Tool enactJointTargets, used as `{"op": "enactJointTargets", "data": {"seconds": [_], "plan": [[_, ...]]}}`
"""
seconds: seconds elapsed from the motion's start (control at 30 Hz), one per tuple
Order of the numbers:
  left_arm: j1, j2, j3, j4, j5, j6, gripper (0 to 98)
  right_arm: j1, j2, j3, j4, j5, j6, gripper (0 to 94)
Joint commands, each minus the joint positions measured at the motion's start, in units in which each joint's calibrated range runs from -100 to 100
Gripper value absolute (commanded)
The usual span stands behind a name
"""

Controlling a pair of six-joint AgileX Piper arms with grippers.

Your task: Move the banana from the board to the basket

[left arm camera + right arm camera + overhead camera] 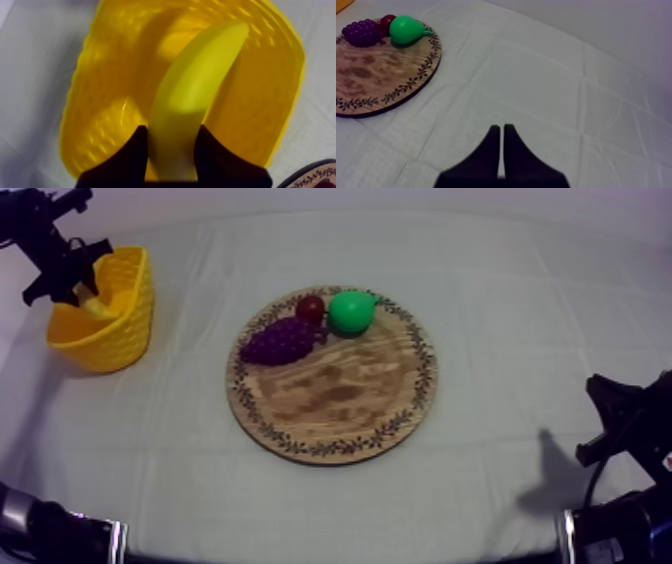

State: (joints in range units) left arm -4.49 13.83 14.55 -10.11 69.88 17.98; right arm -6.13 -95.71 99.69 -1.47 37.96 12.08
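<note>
While our left gripper (172, 131) hangs over the yellow basket (80, 100) at the table's left side, its two black fingers are clamped on the banana (200, 75), one on each side of the fruit's near end; the banana reaches away from the fingers into the basket's mouth, its far end close to the far wall; whether it touches the basket's wall or floor we cannot tell; from above, we see that arm reaching in from the upper left, with a pale yellow bit of the banana just inside the basket's rim. On the grey-white cloth (500, 308) the round wooden board (330, 403) lies in the middle, well apart from the basket; at its far edge sit the bunch of grapes (282, 340), the small red fruit (310, 309) and the green pear (352, 311), the red fruit between the other two. Our right gripper (502, 130) is low at the table's right side, above bare cloth, well away from the board; its fingers lie together as a narrow wedge with nothing between them.
</note>
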Motion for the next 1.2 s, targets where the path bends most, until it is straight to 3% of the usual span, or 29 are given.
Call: {"op": "enactJointTargets", "data": {"seconds": [0.0, 0.3, 0.53, 0.87, 1.17], "plan": [[-0.33, 2.26, -0.93, 0.20, -0.41, -0.24, 29.1, 0.00, -0.04, -0.03, -0.02, 0.02, 0.01, 0.5], [-1.15, 8.88, -4.04, 1.95, -3.66, -1.57, 29.9, 0.00, -0.04, -0.03, -0.02, 0.02, 0.01, 0.5], [-0.70, 11.59, -5.86, 1.90, -2.55, -1.22, 31.6, 0.00, -0.04, -0.03, -0.02, 0.02, 0.01, 0.5], [-0.74, 10.69, -3.90, 2.05, -3.57, -1.29, 41.4, 0.00, -0.04, -0.03, -0.02, 0.02, 0.01, 0.5], [-0.72, 8.57, -0.88, 3.14, -6.90, -2.64, 42.8, 0.00, -0.04, -0.03, -0.02, 0.02, 0.01, 0.5]]}}
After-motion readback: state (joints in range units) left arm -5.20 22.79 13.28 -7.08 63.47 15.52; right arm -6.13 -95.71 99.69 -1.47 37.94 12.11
